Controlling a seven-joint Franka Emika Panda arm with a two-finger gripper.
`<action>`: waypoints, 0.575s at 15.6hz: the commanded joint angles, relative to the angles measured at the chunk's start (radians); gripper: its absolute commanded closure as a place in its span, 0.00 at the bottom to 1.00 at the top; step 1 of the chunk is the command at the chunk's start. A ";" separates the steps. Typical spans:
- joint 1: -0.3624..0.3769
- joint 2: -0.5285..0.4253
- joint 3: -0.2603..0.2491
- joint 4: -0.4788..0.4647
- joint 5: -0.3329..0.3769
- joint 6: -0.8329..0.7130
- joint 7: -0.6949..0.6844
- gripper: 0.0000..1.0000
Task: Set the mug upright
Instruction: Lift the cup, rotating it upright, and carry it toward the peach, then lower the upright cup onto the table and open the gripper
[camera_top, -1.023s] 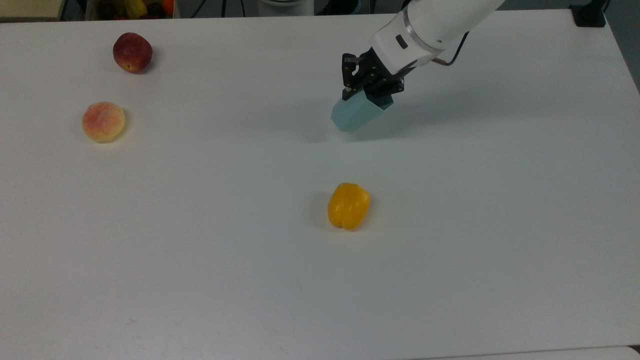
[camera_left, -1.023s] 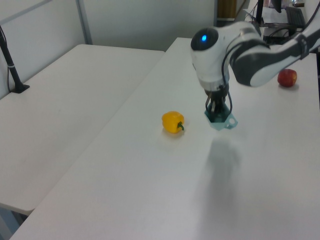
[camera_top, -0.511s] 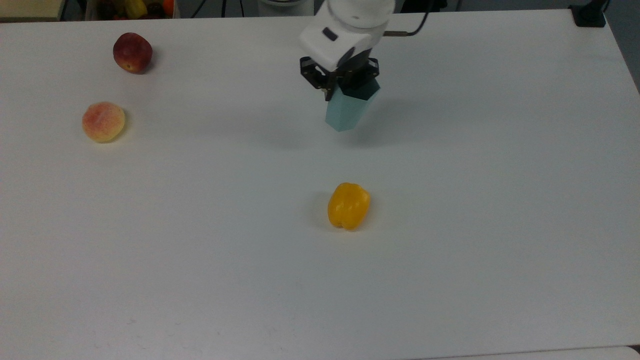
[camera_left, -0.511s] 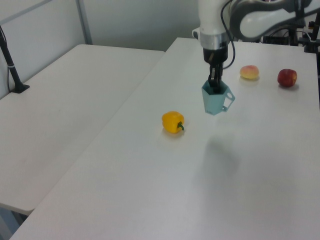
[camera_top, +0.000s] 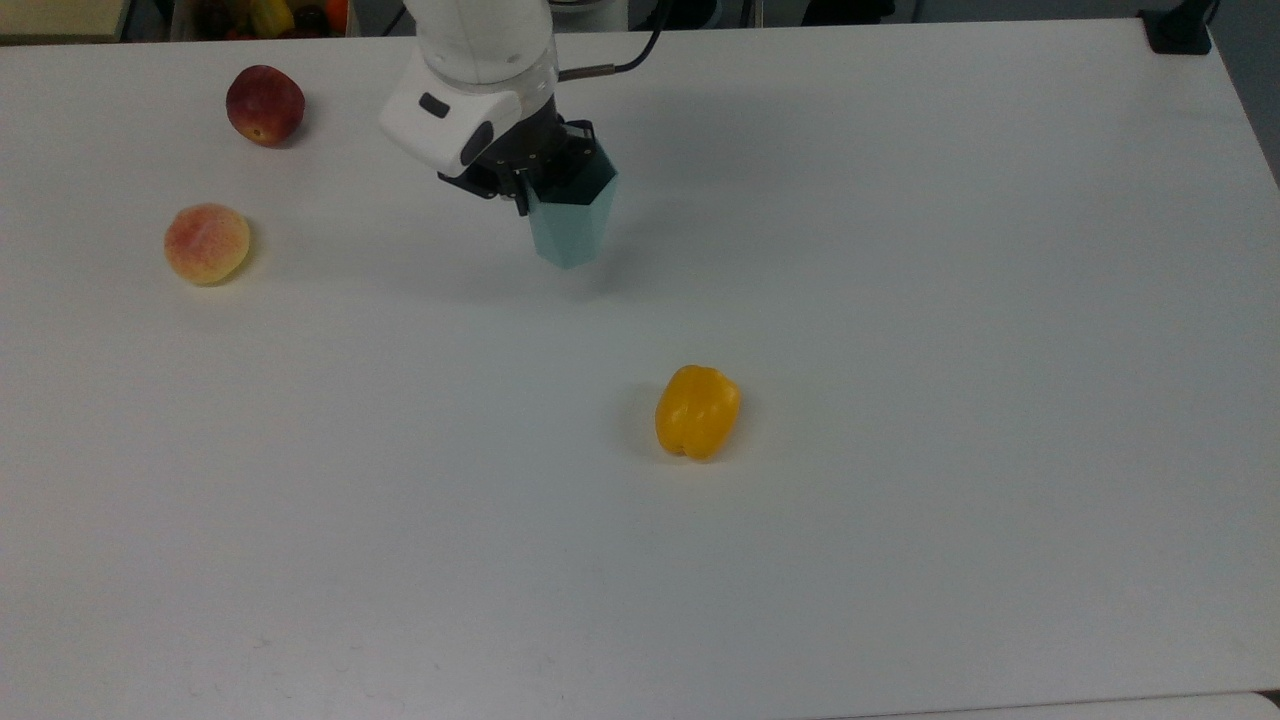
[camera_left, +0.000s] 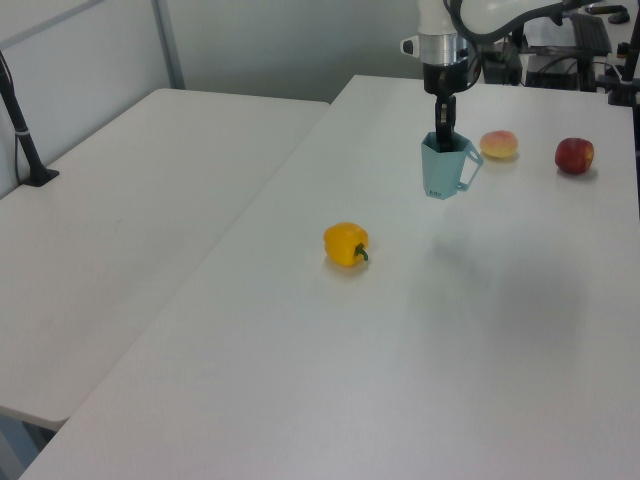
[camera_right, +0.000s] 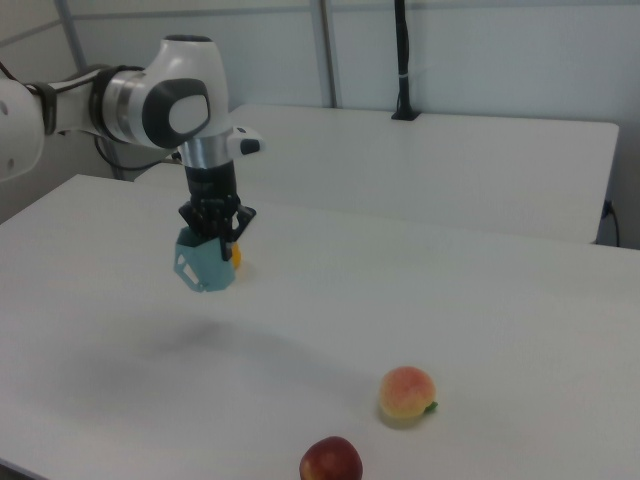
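**A:** Top view first. What did the gripper (camera_top: 545, 180) have?

**B:** It was pinched shut on the rim of the mug (camera_top: 567, 222). The mug hung open end up, above the table (camera_top: 900, 300), between the peach (camera_top: 206, 243) and the yellow pepper (camera_top: 697, 411).

**A:** And in the left view?

**B:** The mug (camera_left: 443, 167) hung almost straight under the gripper (camera_left: 442, 132), handle toward the left view's right. I think its bottom was a little off the table, but I could not be sure.

**A:** The right view?

**B:** The mug (camera_right: 204, 260) leaned a bit there. The red apple (camera_right: 331, 460) sat well apart.

**A:** So which step was it?

**B:** I think the carry step, with the turn nearly done. Next it would need to go down slowly, land flat on its bottom, then let go.
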 joint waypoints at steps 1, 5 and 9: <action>0.062 -0.008 -0.091 -0.119 0.025 0.172 -0.035 1.00; 0.044 0.047 -0.097 -0.149 0.031 0.223 -0.172 1.00; 0.015 0.092 -0.097 -0.144 0.094 0.226 -0.353 1.00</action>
